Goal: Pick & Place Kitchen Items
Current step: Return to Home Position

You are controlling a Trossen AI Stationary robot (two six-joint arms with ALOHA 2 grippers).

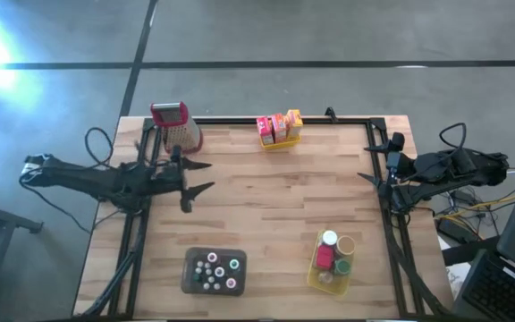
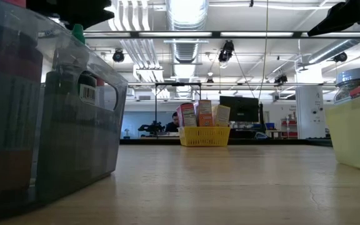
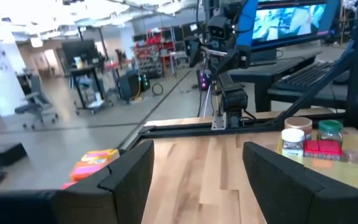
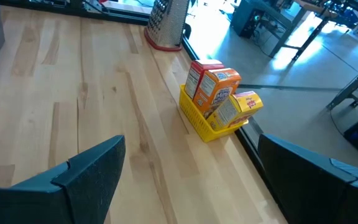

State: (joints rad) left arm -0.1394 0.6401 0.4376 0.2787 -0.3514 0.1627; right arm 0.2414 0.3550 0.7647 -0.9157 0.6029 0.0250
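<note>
Think of the pale wooden table [image 1: 266, 206] seen from above as a clock. At 9 the left gripper [image 1: 202, 175] hangs by the edge. Its two dark fingers are partly open with nothing between them. At 11 stands the metal grater with the red handle [image 1: 175, 125], which is not part of the job. At 7 sits the dark square plastic bin [image 1: 187, 268], and the tiny bottles with coloured caps [image 1: 215, 271] stand inside it. They look light, smooth and round, so I think they could slip or tip. The cap end, taken from above, looks like the best place to pinch. At 12 the small yellow basket [image 1: 280, 143] holds the orange, yellow and red card boxes [image 1: 278, 127]. These look light and easy to squash, so a soft hold on two flat sides seems right. At 5 a second yellow basket [image 1: 326, 280] holds the little jars with lids [image 1: 336, 243] and a red block [image 1: 325, 258]. The jars look hard and a bit heavier, so holding round the lid should work. At 3 the right gripper [image 4: 191, 138] waits, its fingers spread wide, holding nothing
</note>
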